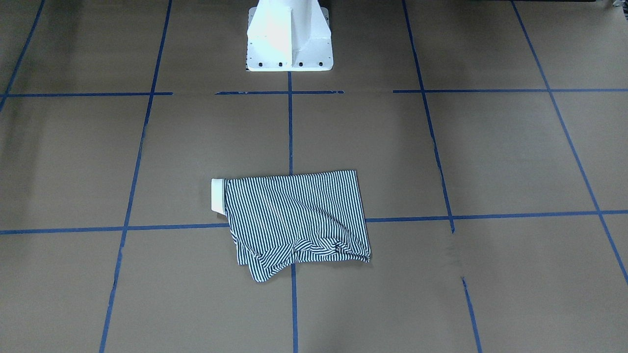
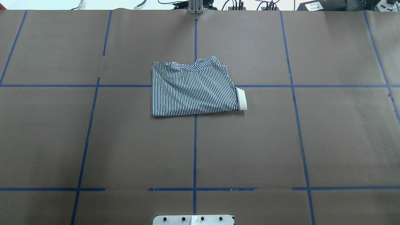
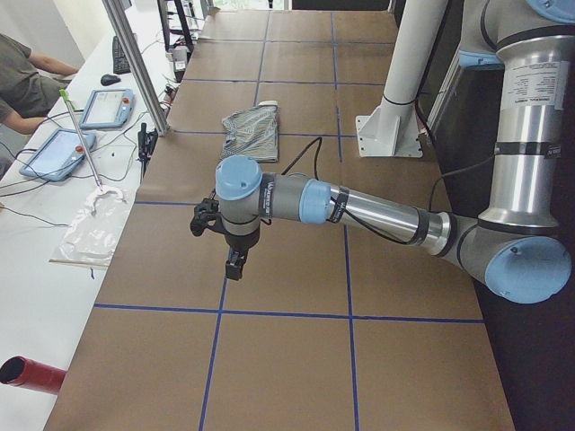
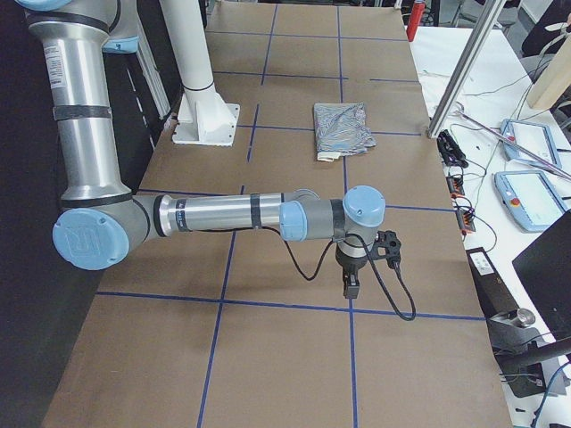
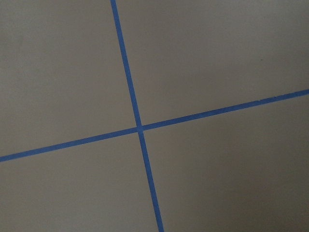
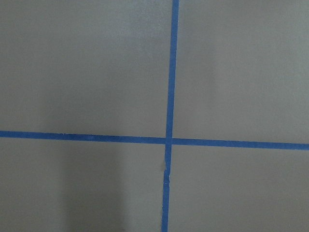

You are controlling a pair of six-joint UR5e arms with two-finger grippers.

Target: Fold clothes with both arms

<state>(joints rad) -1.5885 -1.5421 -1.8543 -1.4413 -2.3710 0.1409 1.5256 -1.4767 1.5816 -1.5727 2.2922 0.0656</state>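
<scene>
Shirt (image 2: 193, 89) sits mid-worktop (image 2: 62, 140), folded to a compact rectangle and well apart from both arms. Collar (image 2: 242, 99) pokes out on the robot's right side. My read: the fold is basically done and what's left is a tidy-up, since the edge away from the robot is bunched. For another pass I'd bring both grippers in from the two ends and pinch the outer corners of that bunched edge through all layers. Then tension sideways to flatten and lay it down without dragging the stack; the near edge is already straight. Thin knit, so it will likely re-wrinkle if let go with slack. Left gripper (image 3: 235, 260) hangs over bare worktop at the left end, right gripper (image 4: 351, 283) likewise at the right end. Both show only in the side views, so I can't tell whether the fingers are apart or together. View notes: front-facing shows the bunching and a loose flap (image 1: 265, 269) clearly, while overhead gives just a wavy far edge. Overhead and front-facing show no arms, only the pedestal (image 1: 289, 37). Wrist views show only blue tape (image 5: 140, 128) crossings on brown paper, no shirt.
</scene>
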